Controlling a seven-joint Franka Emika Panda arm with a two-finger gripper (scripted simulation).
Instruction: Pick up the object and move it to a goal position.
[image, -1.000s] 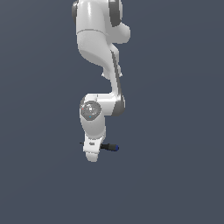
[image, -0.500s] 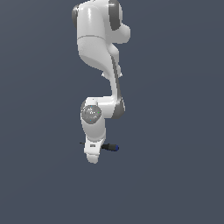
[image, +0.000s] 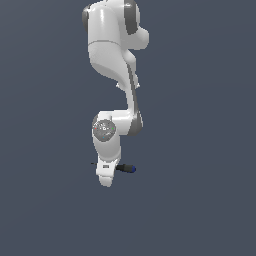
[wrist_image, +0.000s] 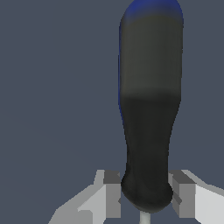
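**A:** Starting with the exterior view, what is changing?

**B:** The arm (image: 112, 75) is keeping its upper links in much the same pose as a second ago, and the wrist is staying low over the same spot. The screwdriver (image: 126, 168) is lying roughly level right behind the gripper (image: 105, 181), its blue cap pointing to the exterior view's right and a sliver of shaft poking out on the exterior view's left. It is sitting at much the same place as it did a second ago, so no lift is happening yet.

**A:** And the wrist view?

**B:** The screwdriver (wrist_image: 151, 109) is filling the frame, handle running away from the camera. The gripper (wrist_image: 146, 197) is straddling the narrow end of the handle, where the shaft begins. One finger pad (wrist_image: 112, 192) is sitting on each side.

**A:** Are the jaws gripping it?

**B:** They are looking nearly closed on the handle, but I cannot tell whether the pads are actually pressing or just flanking it; the render is too coarse there.

**A:** Meaning for the task?

**B:** I am judging that the grasp is being set up or just finishing, with the carry to the goal yet to come.
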